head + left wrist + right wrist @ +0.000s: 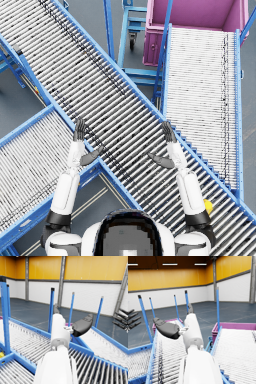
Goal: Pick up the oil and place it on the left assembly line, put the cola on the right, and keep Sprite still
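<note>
Both dark hands hover above the long grey roller conveyor with blue side rails (107, 95). The left hand (80, 137) and the right hand (169, 137) are each empty, fingers straight and thumb splayed wide. A small round yellow object (208, 205) peeks out on the near rollers beside the right arm (too hidden to tell whether it is the oil). A magenta plastic bin (200, 15) stands far right.

The middle conveyor (115, 100) runs diagonally from far left to near right. The left conveyor (30, 155) abuts its left side. The right conveyor (200, 90) lies on its right, with a bin (195, 12) at that conveyor's far end. A small object (208, 205) sits on the middle conveyor, near right.
</note>
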Robot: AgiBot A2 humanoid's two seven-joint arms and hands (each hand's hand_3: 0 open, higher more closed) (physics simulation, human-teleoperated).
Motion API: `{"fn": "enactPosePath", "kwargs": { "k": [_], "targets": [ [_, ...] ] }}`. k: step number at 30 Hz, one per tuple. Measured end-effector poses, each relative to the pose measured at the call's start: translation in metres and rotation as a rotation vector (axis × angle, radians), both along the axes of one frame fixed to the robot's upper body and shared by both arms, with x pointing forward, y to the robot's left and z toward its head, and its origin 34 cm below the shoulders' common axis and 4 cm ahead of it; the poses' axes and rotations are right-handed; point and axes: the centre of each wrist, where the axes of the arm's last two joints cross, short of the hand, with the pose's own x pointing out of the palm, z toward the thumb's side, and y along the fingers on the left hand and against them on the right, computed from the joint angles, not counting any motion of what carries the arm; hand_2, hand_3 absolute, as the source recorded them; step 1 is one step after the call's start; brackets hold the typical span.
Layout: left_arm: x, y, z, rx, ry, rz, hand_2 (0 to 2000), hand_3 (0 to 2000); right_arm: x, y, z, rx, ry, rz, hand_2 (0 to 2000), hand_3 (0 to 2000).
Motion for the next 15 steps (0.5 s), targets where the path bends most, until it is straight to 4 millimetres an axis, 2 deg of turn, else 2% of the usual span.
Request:
{"fn": "enactPosePath", "kwargs": {
  "k": [15],
  "targets": [
    [0.0, 0.0, 0.0, 0.0, 0.0, 0.0, 0, 0, 0.0, 0.0, 0.0, 0.0, 0.0, 0.0, 0, 0]
  ]
}}
